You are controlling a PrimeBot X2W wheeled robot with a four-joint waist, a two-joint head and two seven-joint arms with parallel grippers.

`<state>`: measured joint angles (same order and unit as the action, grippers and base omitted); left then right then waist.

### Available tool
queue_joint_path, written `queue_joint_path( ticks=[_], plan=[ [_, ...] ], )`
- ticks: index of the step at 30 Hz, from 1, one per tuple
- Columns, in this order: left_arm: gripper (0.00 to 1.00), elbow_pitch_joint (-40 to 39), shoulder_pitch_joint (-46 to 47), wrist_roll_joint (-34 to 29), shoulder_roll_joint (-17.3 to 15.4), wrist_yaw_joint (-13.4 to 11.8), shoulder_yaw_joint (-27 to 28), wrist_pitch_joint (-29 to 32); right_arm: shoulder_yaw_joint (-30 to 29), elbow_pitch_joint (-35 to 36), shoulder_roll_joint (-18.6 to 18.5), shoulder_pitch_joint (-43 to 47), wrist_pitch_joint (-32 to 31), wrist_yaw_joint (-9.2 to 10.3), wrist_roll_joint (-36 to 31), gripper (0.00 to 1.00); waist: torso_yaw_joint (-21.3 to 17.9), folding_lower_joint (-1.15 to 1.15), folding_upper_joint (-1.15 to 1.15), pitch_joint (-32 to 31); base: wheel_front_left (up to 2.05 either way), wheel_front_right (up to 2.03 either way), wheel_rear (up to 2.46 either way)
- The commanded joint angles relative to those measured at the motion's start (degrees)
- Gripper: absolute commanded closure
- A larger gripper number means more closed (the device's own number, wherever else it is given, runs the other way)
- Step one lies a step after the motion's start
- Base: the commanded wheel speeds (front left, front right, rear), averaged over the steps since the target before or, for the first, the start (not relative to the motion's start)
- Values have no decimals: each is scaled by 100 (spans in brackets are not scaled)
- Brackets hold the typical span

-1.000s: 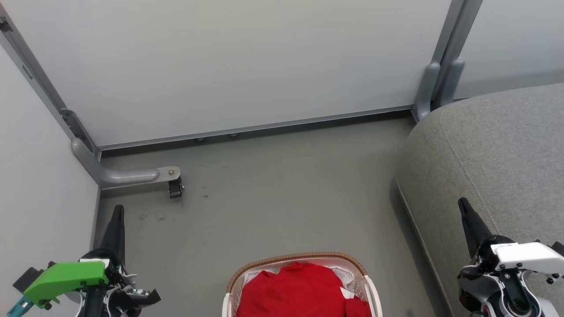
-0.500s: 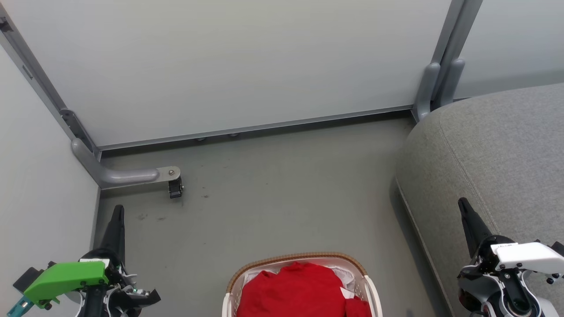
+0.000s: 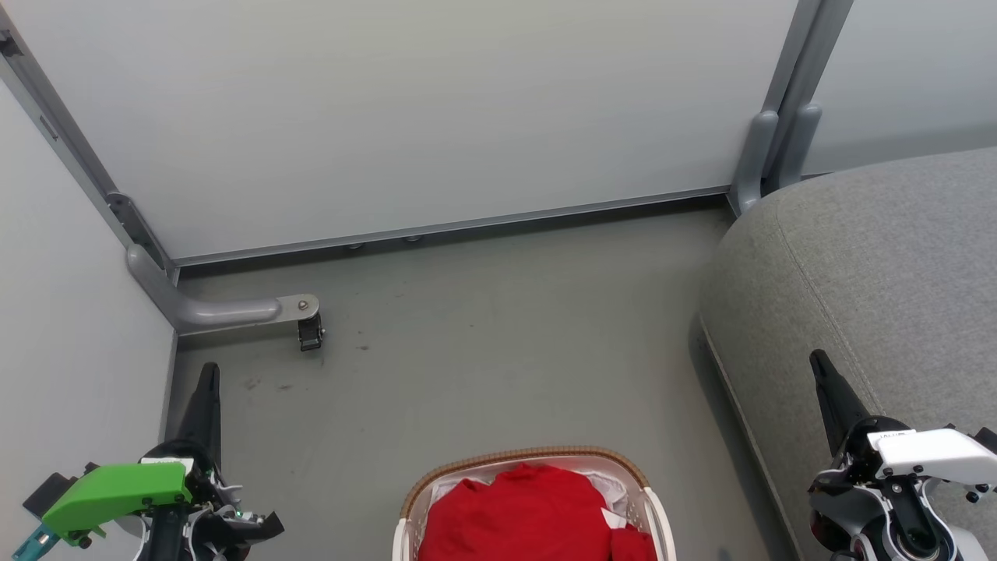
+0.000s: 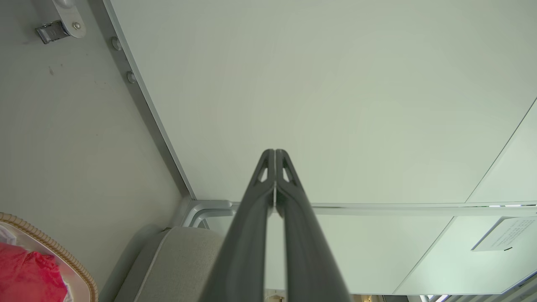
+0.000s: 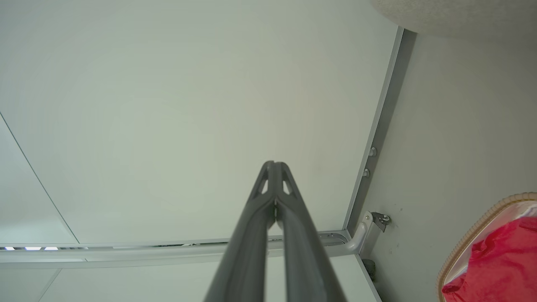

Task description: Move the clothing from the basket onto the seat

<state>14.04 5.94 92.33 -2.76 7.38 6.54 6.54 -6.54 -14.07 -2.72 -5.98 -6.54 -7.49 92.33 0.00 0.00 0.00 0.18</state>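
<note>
Both grippers are empty and touch nothing that can be seen. The left gripper [image 3: 208, 378], at the lower left of the head view, has its two dark fingers closed with the tips meeting, and points up that view over the grey floor [image 3: 498, 343] beside the side wall panel [image 3: 70, 312]. Its wrist view shows a hairline seam between the fingers near the tips and a clear gap nearer their base. The right gripper [image 3: 822, 372], at the lower right, is closed tip to tip in the same way and shows against the seat [image 3: 872, 265]; whether it brushes the fabric cannot be told. The clothing [image 3: 530, 514] lies bunched in the basket [image 3: 530, 453], which stands on the floor between the two grippers, well apart from both.
</note>
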Motion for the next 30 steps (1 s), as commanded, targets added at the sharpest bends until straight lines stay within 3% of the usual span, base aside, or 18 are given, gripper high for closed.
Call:
queue_joint_path(
  ticks=[1,17,18,30],
  plan=[
    [100,-8,65,18,-23,28,9,13,-6,20,-33,-45,-14,0,18,100,0,0,0,0,0,0,0],
    [100,-8,65,18,-23,28,9,13,-6,20,-33,-45,-14,0,18,100,0,0,0,0,0,0,0],
    [0,14,-7,-2,3,0,-6,-4,5,-17,5,9,4,0,-3,0,0,0,0,0,0,0,0],
    [0,114,-239,-132,33,-10,-262,-236,199,-164,63,201,232,2,-169,0,1,0,0,6,0,0,0]
  ],
)
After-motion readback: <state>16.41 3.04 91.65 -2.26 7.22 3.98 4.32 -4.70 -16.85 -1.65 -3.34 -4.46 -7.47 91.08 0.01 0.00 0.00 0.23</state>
